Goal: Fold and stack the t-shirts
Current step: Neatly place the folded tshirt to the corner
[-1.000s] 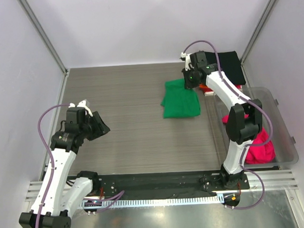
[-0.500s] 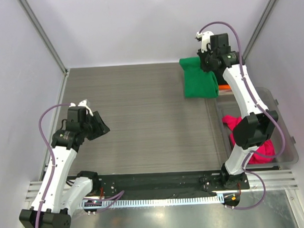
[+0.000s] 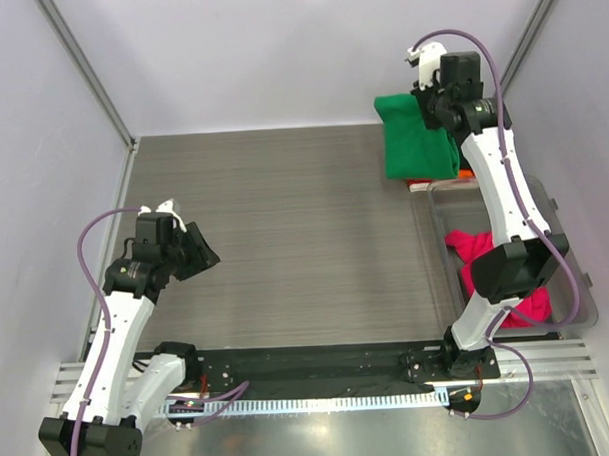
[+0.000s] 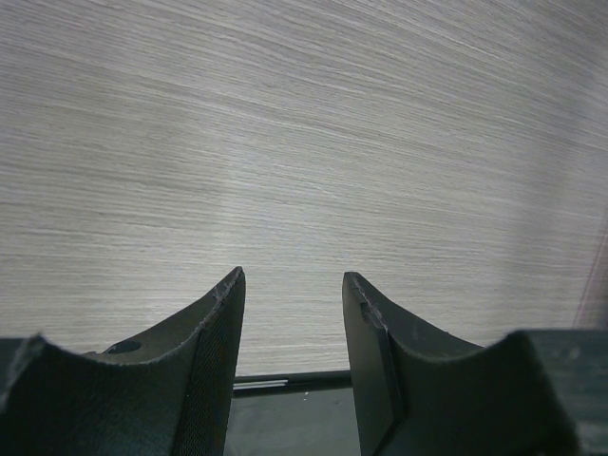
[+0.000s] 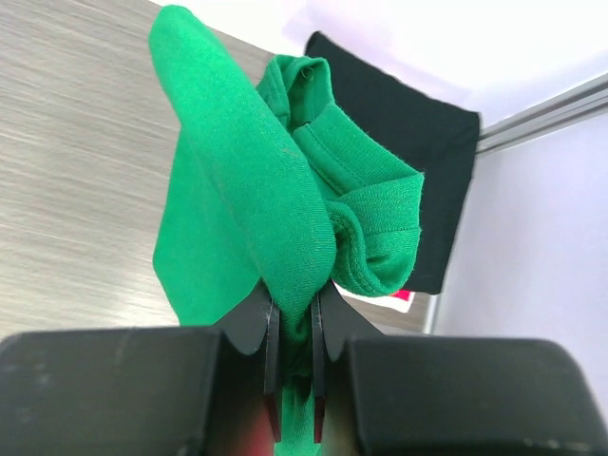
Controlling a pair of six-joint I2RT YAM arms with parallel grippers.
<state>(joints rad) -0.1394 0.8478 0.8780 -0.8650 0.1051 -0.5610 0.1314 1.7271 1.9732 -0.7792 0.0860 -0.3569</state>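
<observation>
While the top view looks down on the table (image 3: pixel 284 209), the right gripper (image 3: pixel 431 114) sits high in the upper right of the frame, clamped on the green shirt (image 3: pixel 414 146). That shirt hangs bunched from it over the far right corner; whether its lower edge touches anything I cannot tell. Just under that edge a strip of orange cloth (image 3: pixel 435 182) shows, beside the far wall of the bin (image 3: pixel 578 278). A pink shirt (image 3: pixel 517 299) lies crumpled in the bin at the right edge, partly behind the right arm. The left gripper (image 3: pixel 199 254) hovers at middle left, well apart from every shirt.

From the left wrist, two dark fingers (image 4: pixel 220 332) rise from the bottom edge with a plain gap between them, about half spread. Only bare wood-grain table shows between and beyond them; they hold and touch nothing.

From the right wrist, the jaws stand nearly together at lower centre, pinching a fold of the green shirt. Above them the cloth billows up toward upper centre, its ribbed collar curling to the right. Behind it, in the upper right, a black shirt (image 5: pixel 418 133) lies flat by the wall. Below its near edge a small patch of red and white cloth peeks out at right.
</observation>
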